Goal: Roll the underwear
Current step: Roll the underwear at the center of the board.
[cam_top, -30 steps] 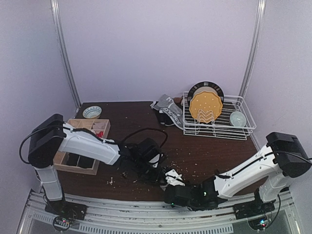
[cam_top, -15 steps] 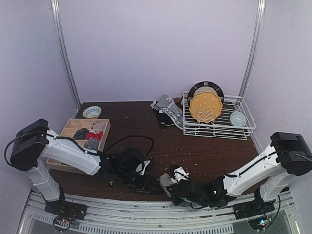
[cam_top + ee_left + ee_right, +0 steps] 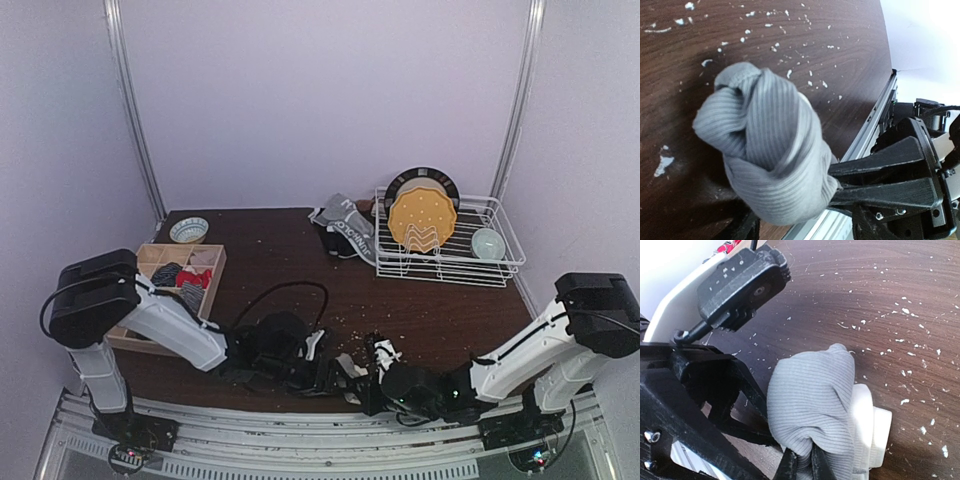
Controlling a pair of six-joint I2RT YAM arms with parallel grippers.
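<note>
— When the table's [image 3: 300,262] near edge is looked at, what is seen?
— Rolled grey underwear [image 3: 770,155] is clamped by the right gripper [image 3: 802,466], low over the dark wood.
— And the left gripper [image 3: 335,375]?
— Its jaws are open, close to the cloth.

Grey ribbed brief [image 3: 765,155] bunched into a loose, twisted roll, w/ a knot-like fold at one end and the other end fatter. It sits at the near edge of the table [image 3: 270,250], approx centre; can't tell if it rests on the wood. Heap of underwear [image 3: 341,228] at back centre: grey w/ white-lettered waistband, black beside it, crumpled, unrolled
</note>
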